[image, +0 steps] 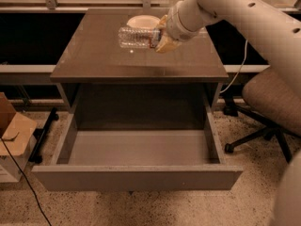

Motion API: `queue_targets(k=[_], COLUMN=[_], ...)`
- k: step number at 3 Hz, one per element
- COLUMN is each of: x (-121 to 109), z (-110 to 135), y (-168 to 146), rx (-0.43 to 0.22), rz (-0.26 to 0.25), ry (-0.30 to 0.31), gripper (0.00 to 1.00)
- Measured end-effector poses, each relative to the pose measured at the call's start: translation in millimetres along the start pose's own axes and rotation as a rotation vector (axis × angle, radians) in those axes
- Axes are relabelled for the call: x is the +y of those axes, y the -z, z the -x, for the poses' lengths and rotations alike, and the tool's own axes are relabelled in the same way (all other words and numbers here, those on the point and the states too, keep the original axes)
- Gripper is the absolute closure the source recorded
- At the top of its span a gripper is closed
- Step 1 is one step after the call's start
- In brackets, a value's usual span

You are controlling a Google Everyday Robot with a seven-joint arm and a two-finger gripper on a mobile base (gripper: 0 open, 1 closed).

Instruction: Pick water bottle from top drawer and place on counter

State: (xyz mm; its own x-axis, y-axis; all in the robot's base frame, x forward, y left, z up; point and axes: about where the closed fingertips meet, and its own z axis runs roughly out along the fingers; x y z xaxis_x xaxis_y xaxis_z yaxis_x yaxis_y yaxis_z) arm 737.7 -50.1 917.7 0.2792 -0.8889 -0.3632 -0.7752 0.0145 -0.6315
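Observation:
My gripper [160, 36] is opening around the water bottle [135, 36], a small clear ribbed plastic bottle. It holds the bottle lying sideways, base pointing left, just above the middle-back of the counter [103, 55]. The bottle's neck and cap are hidden between the fingers. The white arm comes in from the upper right. The top drawer [136, 177] is pulled fully open below the counter, and its grey inside holds nothing.
A white bowl [141, 21] sits on the counter right behind the bottle. An office chair [270, 102] stands to the right of the cabinet. A cardboard box [11, 138] and a cable lie on the floor at the left. A railing runs behind the counter.

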Motion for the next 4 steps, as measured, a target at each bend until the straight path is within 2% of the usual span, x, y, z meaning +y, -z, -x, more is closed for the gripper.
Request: queue_targets(k=[1, 3, 4], x=[-22, -38, -43], z=[-9, -33, -33], y=[-32, -86, -85], rx=[0.010, 0.013, 0.010], rz=[0.009, 0.078, 0.070], ry=[-0.016, -0.037, -0.039], gripper=[0.58, 0.12, 0.00])
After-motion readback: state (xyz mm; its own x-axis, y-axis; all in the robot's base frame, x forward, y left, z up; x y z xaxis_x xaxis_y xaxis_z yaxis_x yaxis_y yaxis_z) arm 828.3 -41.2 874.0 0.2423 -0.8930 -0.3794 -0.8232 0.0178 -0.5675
